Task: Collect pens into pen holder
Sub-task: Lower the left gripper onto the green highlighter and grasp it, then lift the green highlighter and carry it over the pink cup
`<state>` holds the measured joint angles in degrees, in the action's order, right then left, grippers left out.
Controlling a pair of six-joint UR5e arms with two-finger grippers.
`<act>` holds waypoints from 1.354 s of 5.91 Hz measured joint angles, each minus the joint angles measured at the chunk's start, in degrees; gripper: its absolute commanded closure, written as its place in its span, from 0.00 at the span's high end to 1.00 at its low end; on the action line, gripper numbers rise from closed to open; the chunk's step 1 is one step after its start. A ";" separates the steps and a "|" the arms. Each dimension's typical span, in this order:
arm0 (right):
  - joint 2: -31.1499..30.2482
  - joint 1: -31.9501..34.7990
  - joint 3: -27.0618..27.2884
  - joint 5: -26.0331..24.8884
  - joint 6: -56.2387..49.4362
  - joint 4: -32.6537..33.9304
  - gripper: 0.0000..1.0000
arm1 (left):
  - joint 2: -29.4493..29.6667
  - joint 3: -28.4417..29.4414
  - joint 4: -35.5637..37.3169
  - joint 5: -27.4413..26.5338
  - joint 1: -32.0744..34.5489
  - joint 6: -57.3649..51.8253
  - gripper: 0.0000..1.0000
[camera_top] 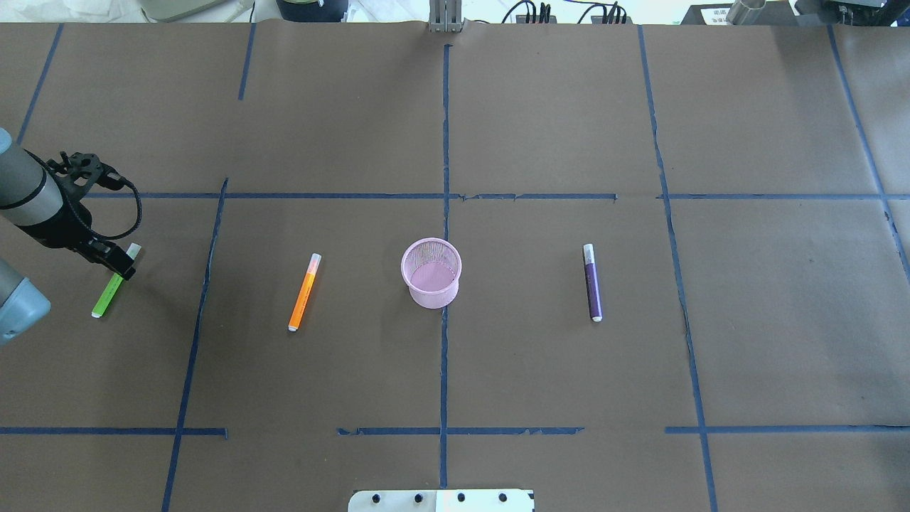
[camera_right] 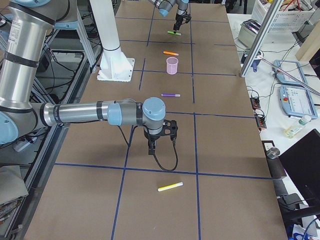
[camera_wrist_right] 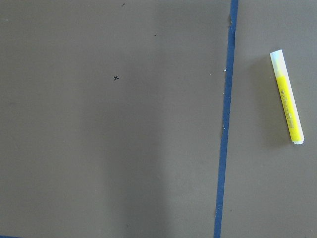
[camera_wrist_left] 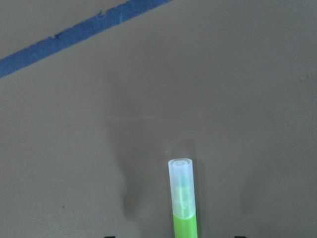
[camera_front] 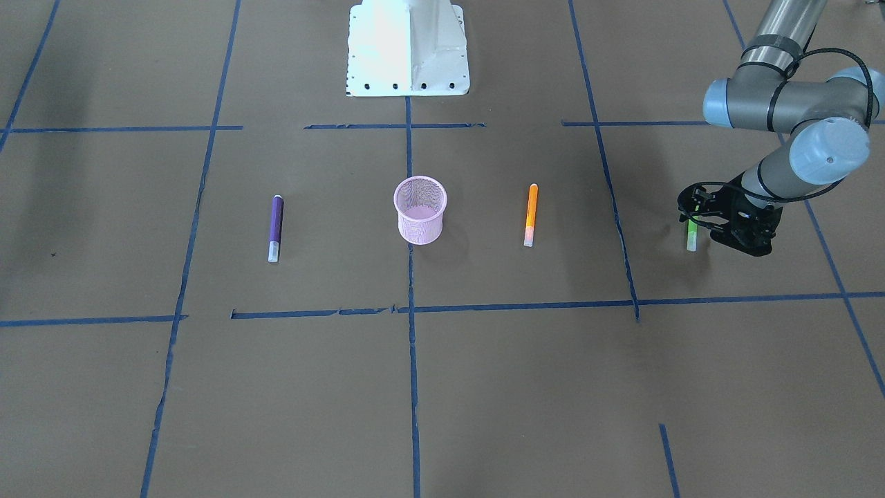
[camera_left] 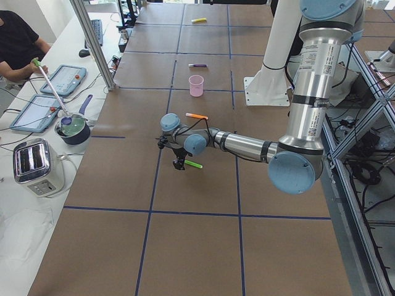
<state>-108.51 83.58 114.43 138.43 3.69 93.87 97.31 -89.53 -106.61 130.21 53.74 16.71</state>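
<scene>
The pink mesh pen holder [camera_front: 420, 211] [camera_top: 431, 274] stands upright mid-table with nothing in it. An orange pen [camera_top: 305, 291] lies to its left and a purple pen [camera_top: 592, 282] to its right. At the far left lies a green pen [camera_top: 106, 299] [camera_wrist_left: 183, 198], and my left gripper [camera_top: 119, 264] [camera_front: 693, 218] is low over it, open, with one finger on each side. A yellow pen [camera_wrist_right: 287, 96] [camera_right: 170, 187] lies alone at the table's right end. My right gripper [camera_right: 151, 145] hovers near it. Only the exterior right view shows that gripper, and it is open.
Blue tape lines [camera_top: 446, 213] cross the brown paper table cover. The white robot base [camera_front: 408, 48] is bolted behind the holder. A side bench holds a toaster [camera_left: 37, 165] and tablets, with a person [camera_left: 18, 43] seated there.
</scene>
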 measured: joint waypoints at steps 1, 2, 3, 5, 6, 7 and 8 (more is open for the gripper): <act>-0.02 0.00 0.00 0.00 0.03 0.00 1.00 | 0.12 0.21 0.00 -0.22 -0.27 0.00 0.67; -0.03 0.00 0.00 0.00 0.04 0.00 1.00 | 0.27 0.59 0.00 -0.28 -0.35 -0.01 0.51; -0.03 0.00 0.00 0.03 0.04 0.00 1.00 | 0.49 1.08 0.00 -0.30 -0.38 -0.03 0.30; -0.01 0.00 0.03 0.04 0.08 0.00 1.00 | 0.66 1.39 0.07 -0.37 -0.39 -0.10 0.00; 0.01 0.00 0.06 0.07 0.09 0.00 1.00 | 0.72 1.36 0.06 -0.36 -0.40 -0.01 0.00; 0.01 0.00 0.08 0.08 0.09 0.00 1.00 | 1.13 0.98 0.03 -0.30 -0.38 0.22 0.00; 0.04 0.00 0.16 0.09 0.09 -0.03 1.00 | 2.00 -0.87 0.03 -0.27 -0.37 0.53 0.00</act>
<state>-108.48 83.59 114.60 138.52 3.78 93.84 99.31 -90.39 -106.58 129.94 53.38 17.24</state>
